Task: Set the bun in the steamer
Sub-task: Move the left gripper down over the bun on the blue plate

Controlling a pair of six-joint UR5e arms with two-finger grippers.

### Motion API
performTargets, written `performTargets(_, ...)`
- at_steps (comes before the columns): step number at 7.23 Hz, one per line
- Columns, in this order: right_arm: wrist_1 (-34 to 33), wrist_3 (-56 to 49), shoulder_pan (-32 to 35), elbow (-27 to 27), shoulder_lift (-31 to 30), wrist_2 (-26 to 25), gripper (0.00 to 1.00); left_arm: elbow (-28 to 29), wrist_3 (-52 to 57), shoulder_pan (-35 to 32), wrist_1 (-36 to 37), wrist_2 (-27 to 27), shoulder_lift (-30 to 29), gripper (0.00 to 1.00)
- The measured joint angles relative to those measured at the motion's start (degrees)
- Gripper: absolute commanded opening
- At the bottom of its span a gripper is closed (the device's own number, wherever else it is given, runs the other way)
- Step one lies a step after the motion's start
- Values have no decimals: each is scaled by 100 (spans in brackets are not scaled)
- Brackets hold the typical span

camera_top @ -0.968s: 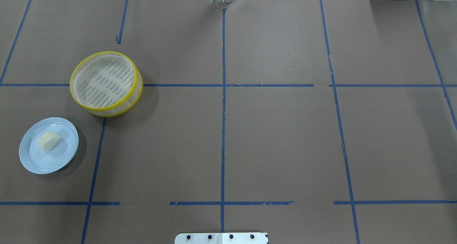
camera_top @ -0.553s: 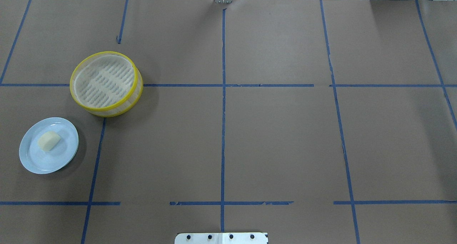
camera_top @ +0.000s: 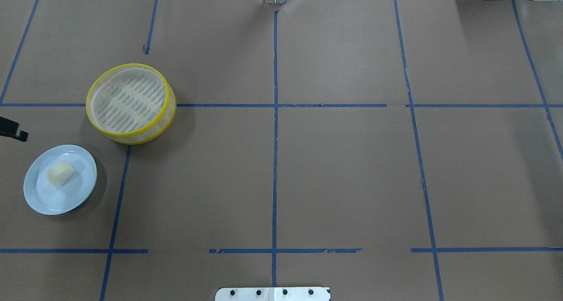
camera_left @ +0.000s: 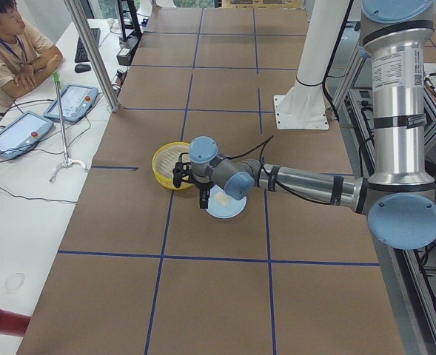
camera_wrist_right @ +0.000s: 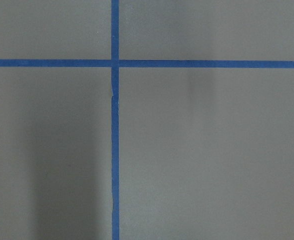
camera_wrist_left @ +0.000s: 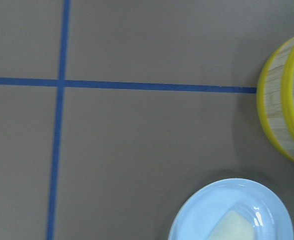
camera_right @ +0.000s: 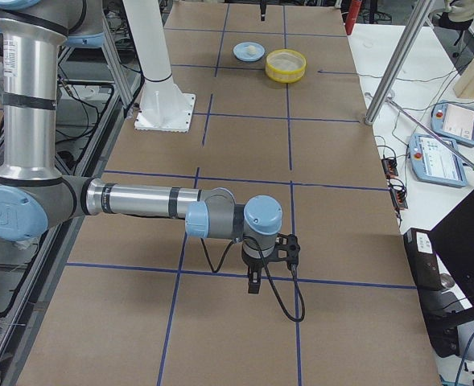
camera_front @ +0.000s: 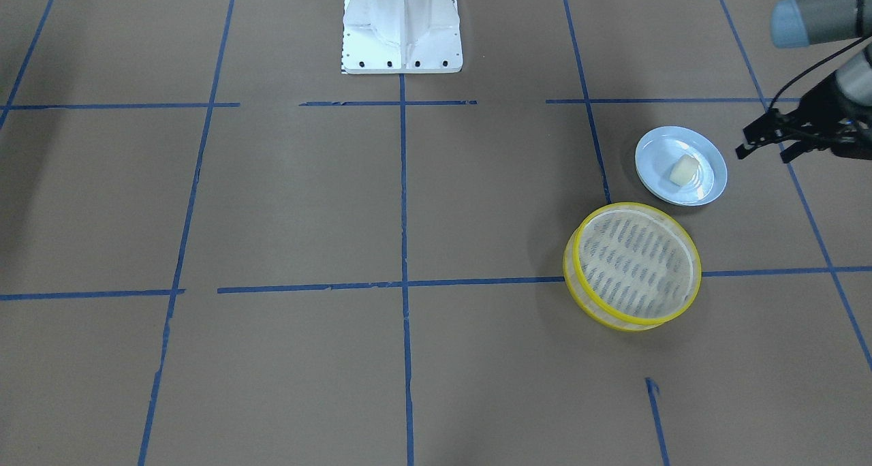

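So the bun (camera_front: 683, 169) is sitting on the plate (camera_front: 708, 183), a bit off-centre, and it's the only thing on there. The steamer (camera_front: 637, 265) is just beside the plate, on the side away from the robot's base (camera_front: 402, 37). They're close but not touching. All you see inside it is the slotted mesh floor. Both stand flat on the table (camera_top: 352, 182).

The left pincer (camera_front: 761, 157) hangs above the table near the plate, off its left side and clear of the rim. Its fingers are spread apart with nothing between them. The right pincer (camera_right: 253, 283) is well apart from the plate, way down at the other end of the table, pointing down over a tape (camera_top: 275, 160) line. It only turns up in the right side view, and it's spread.

Stuff that's cut off or hard to read:
- In the overhead view you only get a black tip of the left pincer poking in at the frame edge, beyond the plate.
- The left wrist camera catches just the upper part of the plate at the bottom edge, with a slice of bun. A sliver of steamer wall and rim shows at the right edge. No fingers are in shot.
- The right wrist camera shows only table and a tape crossing.
- In the left side view, the left arm's wrist covers part of the plate and part of the steamer.
- In the right side view, the plate and bun are tiny at the far end.
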Motion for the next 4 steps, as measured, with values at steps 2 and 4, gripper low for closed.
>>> performTargets(2,0,0,0,0,0,0,100,-95,-130,1100,-190,873,-23,95)
performTargets(4,0,0,0,0,0,0,100,-139,-49,1881,-200,1809,-17,97)
